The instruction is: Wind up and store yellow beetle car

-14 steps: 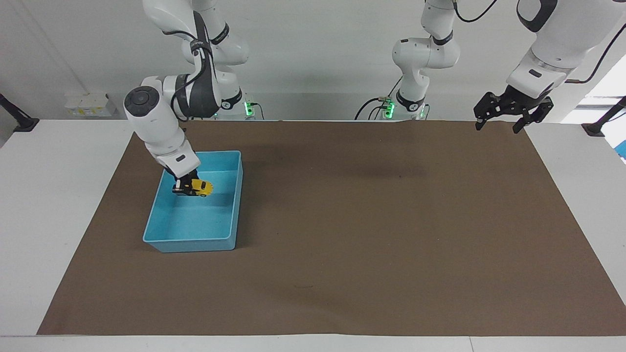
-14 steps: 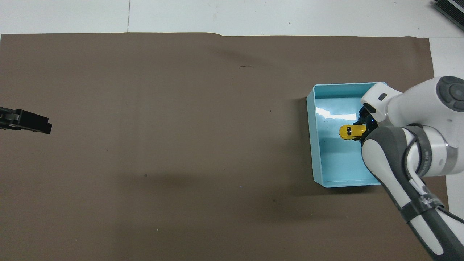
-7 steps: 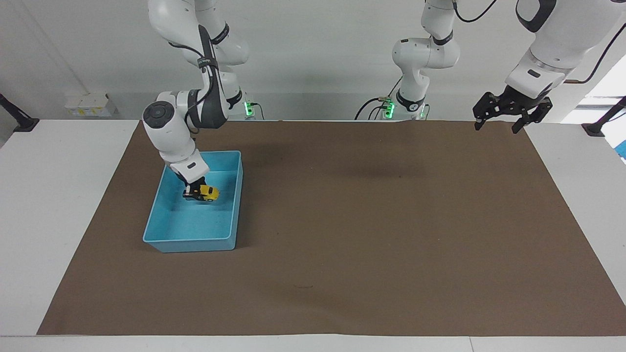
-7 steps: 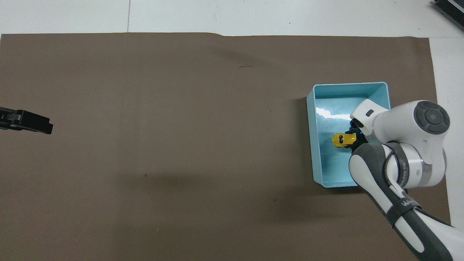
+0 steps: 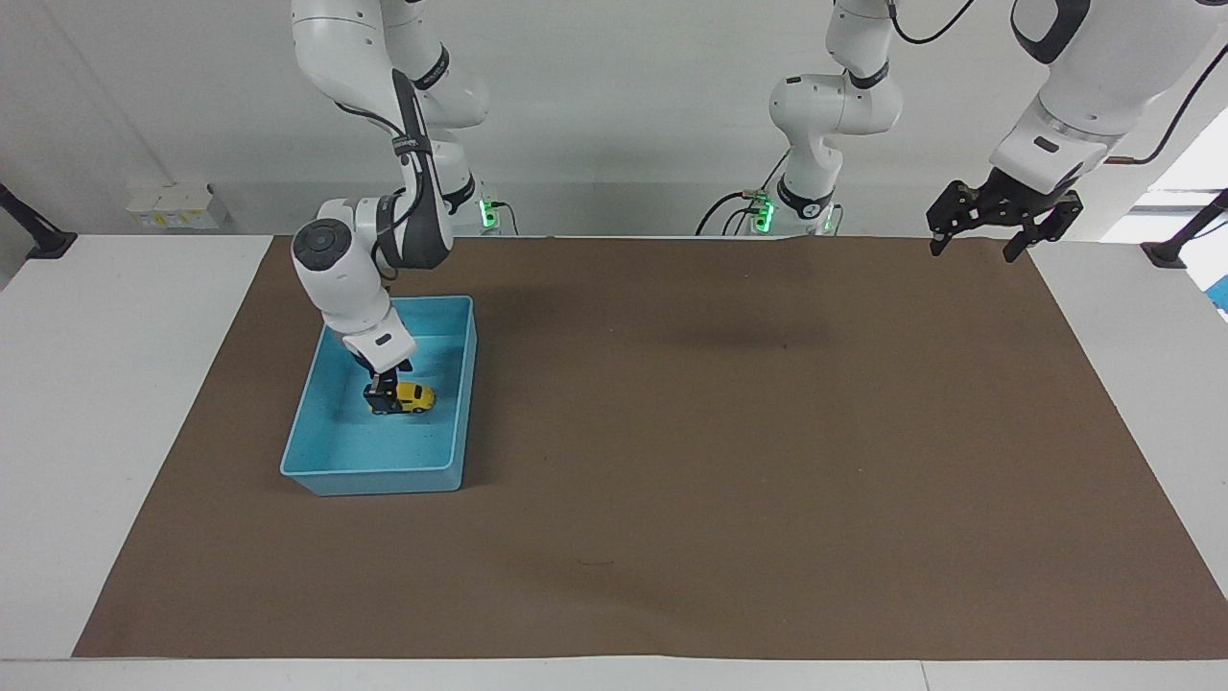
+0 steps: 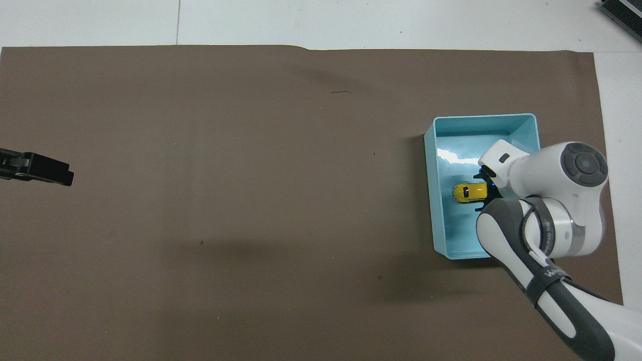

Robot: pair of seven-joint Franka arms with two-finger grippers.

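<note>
The yellow beetle car [image 5: 415, 395] is low inside the blue bin [image 5: 326, 470], at or just above its floor, near the bin's middle. My right gripper [image 5: 386, 399] reaches down into the bin and is letting go of the car's rear end. In the overhead view the car [image 6: 469, 192] sticks out from the right gripper [image 6: 485, 193] toward the table's middle, inside the bin [image 6: 434, 200]. My left gripper [image 5: 975, 251] is open and empty, waiting in the air over the mat's edge at the left arm's end.
A brown mat [image 5: 729, 461] covers most of the white table [image 5: 106, 384]. The bin stands on it at the right arm's end. The right arm's elbow [image 6: 577, 200] hangs over the bin's outer wall.
My right gripper has lowered the car deeper into the bin and a little nearer to the robots. The arm's elbow has drawn upright. The left arm has not moved.
</note>
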